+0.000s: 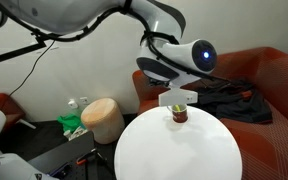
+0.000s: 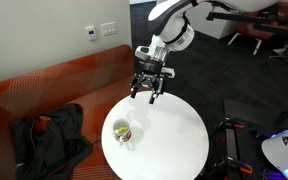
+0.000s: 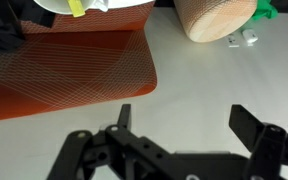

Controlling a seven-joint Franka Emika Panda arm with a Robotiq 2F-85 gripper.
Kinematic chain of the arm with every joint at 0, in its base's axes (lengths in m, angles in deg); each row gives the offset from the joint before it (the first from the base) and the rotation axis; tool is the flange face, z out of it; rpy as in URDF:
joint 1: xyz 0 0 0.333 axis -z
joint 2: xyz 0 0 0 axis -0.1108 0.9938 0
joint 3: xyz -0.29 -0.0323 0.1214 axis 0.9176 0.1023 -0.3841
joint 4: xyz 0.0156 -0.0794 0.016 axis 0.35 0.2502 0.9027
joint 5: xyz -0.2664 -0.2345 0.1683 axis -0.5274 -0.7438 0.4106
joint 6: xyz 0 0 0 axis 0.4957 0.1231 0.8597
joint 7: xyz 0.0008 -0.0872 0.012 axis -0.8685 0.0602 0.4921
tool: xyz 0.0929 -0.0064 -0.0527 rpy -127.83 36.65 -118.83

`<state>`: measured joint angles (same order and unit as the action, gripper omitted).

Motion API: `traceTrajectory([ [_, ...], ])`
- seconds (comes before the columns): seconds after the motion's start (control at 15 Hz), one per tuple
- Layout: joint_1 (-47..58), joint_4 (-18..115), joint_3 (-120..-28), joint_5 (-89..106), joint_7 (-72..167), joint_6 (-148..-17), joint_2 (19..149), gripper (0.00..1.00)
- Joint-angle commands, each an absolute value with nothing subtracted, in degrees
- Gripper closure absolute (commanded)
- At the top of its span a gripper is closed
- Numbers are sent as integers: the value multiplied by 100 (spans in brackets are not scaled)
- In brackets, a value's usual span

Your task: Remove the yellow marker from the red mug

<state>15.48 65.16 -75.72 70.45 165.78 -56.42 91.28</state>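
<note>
The red mug (image 1: pixel 179 117) stands on the round white table (image 1: pixel 174 155), near its far edge in an exterior view. In an exterior view from above, the mug (image 2: pixel 122 132) shows the yellow marker (image 2: pixel 119 129) as a yellow-green patch inside it. My gripper (image 1: pixel 178 102) hangs just over the mug in an exterior view; in an exterior view it (image 2: pixel 148 93) sits above the table's back edge, apart from the mug. In the wrist view the gripper (image 3: pixel 184 125) is open and empty. A yellow bit (image 3: pixel 76 8) shows at the top edge there.
A red sofa (image 2: pixel 44 95) curves behind the table, with a heap of dark clothing (image 2: pixel 49 135) on it. A tan cylindrical stool (image 1: pixel 102 118) stands on the floor beside the table, with green items (image 1: pixel 72 122) near it. The stool also shows in the wrist view (image 3: pixel 214 18).
</note>
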Motion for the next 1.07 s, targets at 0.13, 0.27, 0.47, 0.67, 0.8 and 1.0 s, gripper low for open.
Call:
traceTrajectory([
  [0.13, 1481, 6110, -7790, 7303, 17703, -5891, 9678, 0],
  [0.27, 1438, 5958, -7843, 7463, 17962, -6067, 9898, 0],
  [0.47, 1425, 6047, -7810, 7368, 17827, -5989, 9880, 0],
  [0.67, 1411, 5903, -7829, 7366, 17826, -5996, 10027, 0],
  [0.8, 1441, 5854, -7826, 7382, 17845, -5973, 10069, 0],
  [1.0, 1474, 5725, -7805, 7345, 17894, -5935, 10242, 0],
])
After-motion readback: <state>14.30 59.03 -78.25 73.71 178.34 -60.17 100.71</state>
